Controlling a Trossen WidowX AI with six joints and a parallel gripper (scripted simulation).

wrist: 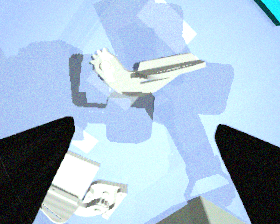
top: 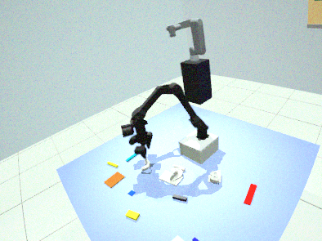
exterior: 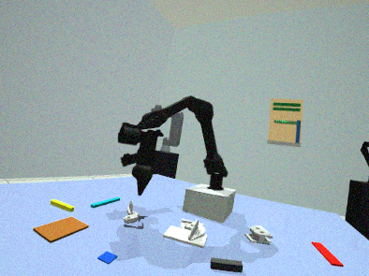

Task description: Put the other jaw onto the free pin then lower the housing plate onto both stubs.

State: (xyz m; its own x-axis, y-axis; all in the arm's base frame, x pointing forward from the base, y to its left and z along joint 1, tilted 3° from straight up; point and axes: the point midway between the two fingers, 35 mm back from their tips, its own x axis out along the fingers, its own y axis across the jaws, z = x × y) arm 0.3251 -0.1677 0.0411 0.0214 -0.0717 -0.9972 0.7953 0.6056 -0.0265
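The loose white jaw [top: 145, 166] [exterior: 132, 218] [wrist: 117, 75] has gear teeth at one end and lies apart from the base; it seems tilted. The white base [top: 167, 178] [exterior: 175, 234] [wrist: 77, 171] carries the other jaw [top: 176, 173] [exterior: 198, 232]. The free pin is too small to make out. The white housing plate [top: 215, 176] [exterior: 259, 234] is separate, on the far side of the base from the loose jaw. My gripper [top: 140, 154] [exterior: 140, 192] [wrist: 146, 127] is open and empty, pointing down above the loose jaw. The fingers overlap in the top and exterior views.
An orange slab [top: 114, 180] [exterior: 61, 228], a yellow bar [top: 112, 164] [exterior: 62, 205] and a cyan bar [top: 131, 157] [exterior: 105, 202] lie beyond the loose jaw. A black block [top: 180, 198] [exterior: 226, 265] lies near the base. A red bar [top: 250, 194] [exterior: 327, 254] is at the right.
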